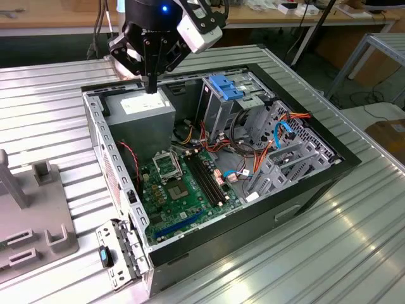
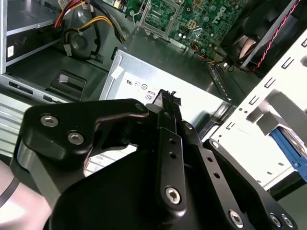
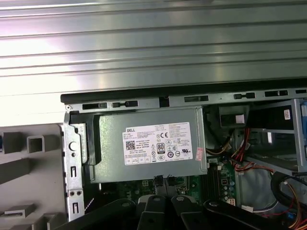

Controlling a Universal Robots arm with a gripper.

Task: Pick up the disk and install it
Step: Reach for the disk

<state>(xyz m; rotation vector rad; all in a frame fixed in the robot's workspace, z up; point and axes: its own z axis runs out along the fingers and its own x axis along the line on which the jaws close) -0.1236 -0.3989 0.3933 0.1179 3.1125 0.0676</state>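
My gripper [image 1: 152, 85] hangs over the back-left corner of the open computer case [image 1: 297, 202], just above the big grey power supply box [image 1: 139, 114] with its white sticker [image 3: 158, 143]. Its black fingers [image 2: 168, 98] are shut together with nothing between them; their tips [image 3: 163, 181] point at the box's edge. I cannot make out the disk for sure. A blue plastic edge [image 2: 288, 148] shows in the grey holder [image 2: 268, 120] just outside the case wall.
Inside the case stand a grey drive cage with a blue top [image 1: 224, 88], the green motherboard [image 1: 183, 190] and bundles of cables [image 1: 253, 152]. The grey slotted holder [image 1: 38, 221] sits at the exterior view's left on the ribbed metal table [image 1: 354, 253].
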